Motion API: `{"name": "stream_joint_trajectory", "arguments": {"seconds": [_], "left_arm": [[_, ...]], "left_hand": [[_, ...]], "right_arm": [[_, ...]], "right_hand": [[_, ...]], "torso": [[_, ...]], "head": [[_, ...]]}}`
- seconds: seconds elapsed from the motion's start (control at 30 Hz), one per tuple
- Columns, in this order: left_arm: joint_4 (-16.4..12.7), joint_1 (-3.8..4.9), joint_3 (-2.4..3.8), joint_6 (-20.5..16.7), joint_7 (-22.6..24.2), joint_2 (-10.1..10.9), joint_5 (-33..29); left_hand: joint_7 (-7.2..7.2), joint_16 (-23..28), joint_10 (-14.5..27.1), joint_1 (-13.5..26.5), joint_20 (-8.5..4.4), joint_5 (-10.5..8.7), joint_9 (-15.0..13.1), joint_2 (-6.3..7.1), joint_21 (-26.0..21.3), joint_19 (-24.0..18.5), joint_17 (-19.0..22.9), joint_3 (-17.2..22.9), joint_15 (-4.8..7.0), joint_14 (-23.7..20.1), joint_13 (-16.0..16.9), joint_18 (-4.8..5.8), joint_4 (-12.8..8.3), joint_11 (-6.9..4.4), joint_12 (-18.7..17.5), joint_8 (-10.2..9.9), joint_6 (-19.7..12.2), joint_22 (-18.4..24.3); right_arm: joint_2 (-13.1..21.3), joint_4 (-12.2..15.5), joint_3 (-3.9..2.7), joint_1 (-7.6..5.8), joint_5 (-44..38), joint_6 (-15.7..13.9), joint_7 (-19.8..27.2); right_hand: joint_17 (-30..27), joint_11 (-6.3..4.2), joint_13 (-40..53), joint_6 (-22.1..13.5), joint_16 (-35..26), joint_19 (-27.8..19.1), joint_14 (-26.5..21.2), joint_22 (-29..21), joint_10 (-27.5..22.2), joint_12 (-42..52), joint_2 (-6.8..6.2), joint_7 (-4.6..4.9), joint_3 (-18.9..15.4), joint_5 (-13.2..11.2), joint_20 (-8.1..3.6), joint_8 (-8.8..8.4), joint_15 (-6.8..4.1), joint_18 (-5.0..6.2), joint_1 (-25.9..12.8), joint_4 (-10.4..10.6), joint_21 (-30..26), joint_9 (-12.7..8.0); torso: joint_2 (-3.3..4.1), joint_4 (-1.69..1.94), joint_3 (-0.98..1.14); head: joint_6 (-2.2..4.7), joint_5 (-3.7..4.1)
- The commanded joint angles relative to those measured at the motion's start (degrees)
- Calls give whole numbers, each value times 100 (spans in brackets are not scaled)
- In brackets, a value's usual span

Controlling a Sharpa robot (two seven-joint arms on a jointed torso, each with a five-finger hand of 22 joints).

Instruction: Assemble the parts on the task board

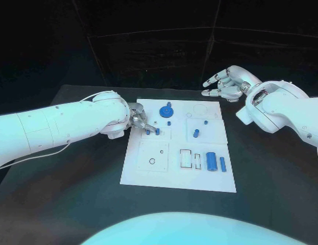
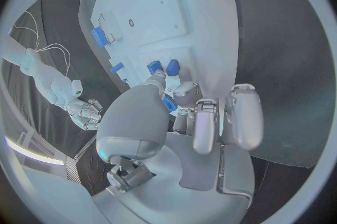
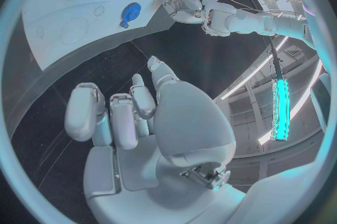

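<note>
At the left edge of the task board [image 1: 179,181], the left hand [image 1: 138,120] is seen with its fingertips brought down over a small blue part [image 1: 157,131] near the board's far-left recess. That part is not pinched: in the left wrist view the fingers [image 2: 210,123] are curled forward and a blue piece [image 2: 169,104] is glimpsed just beyond the thumb, still on the board. The right hand [image 1: 228,84] is held off the board, above the black worktop [image 1: 70,194] beyond the far-right corner, with its fingers loosely spread and nothing in them. On the board, a blue gear [image 1: 166,111] stands at the far middle, a short blue peg [image 1: 196,133] stands right of centre, and a larger blue cylinder [image 1: 211,161] lies near the right edge beside a thinner blue pin [image 1: 222,163], both with their long axes running from the near edge to the far edge. The relation on which the coming move is judged to turn is this: the small part lies directly under and just to the board side of the left hand's fingertips, so the left hand is by far the nearer, while the right hand is well apart from every part. The cylinder and the pin lie nearer the right arm's side.
</note>
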State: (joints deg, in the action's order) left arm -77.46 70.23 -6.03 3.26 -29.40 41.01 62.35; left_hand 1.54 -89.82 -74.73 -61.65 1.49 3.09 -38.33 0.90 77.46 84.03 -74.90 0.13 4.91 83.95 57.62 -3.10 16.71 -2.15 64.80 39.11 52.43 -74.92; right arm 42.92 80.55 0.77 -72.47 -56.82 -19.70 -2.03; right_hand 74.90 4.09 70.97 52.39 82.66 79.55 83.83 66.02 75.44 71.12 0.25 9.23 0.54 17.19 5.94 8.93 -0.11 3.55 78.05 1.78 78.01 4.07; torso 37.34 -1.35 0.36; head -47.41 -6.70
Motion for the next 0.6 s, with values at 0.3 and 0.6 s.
{"name": "stream_joint_trajectory", "arguments": {"seconds": [0.3,0.6], "left_arm": [[-193,2,18,-752,210,156,-291],[-257,15,45,-1273,1061,286,-1064]], "left_hand": [[114,-18,265,369,-44,-36,102,-208,-51,85,-1510,-454,6,605,-469,-35,4,68,-337,-169,-294,-64],[430,412,1331,-501,163,76,456,-399,-1361,-526,-1021,-503,-237,406,-1720,-320,-137,376,-1443,-592,-899,1239]], "right_arm": [[-6,-14,-4,-9,-12,21,51],[-15,-31,-4,-9,-12,26,52]], "right_hand": [[258,-8,-10,-43,-28,-18,348,-7,-23,-36,26,-5,-21,27,-33,40,-42,113,-5,10,-20,-9],[258,-8,-10,-43,-28,-18,348,-7,-23,-36,26,-5,-21,27,-33,40,-42,113,-5,10,-20,-9]], "torso": [[3,17,-5],[2,32,-3]], "head": [[25,38],[74,62]]}}
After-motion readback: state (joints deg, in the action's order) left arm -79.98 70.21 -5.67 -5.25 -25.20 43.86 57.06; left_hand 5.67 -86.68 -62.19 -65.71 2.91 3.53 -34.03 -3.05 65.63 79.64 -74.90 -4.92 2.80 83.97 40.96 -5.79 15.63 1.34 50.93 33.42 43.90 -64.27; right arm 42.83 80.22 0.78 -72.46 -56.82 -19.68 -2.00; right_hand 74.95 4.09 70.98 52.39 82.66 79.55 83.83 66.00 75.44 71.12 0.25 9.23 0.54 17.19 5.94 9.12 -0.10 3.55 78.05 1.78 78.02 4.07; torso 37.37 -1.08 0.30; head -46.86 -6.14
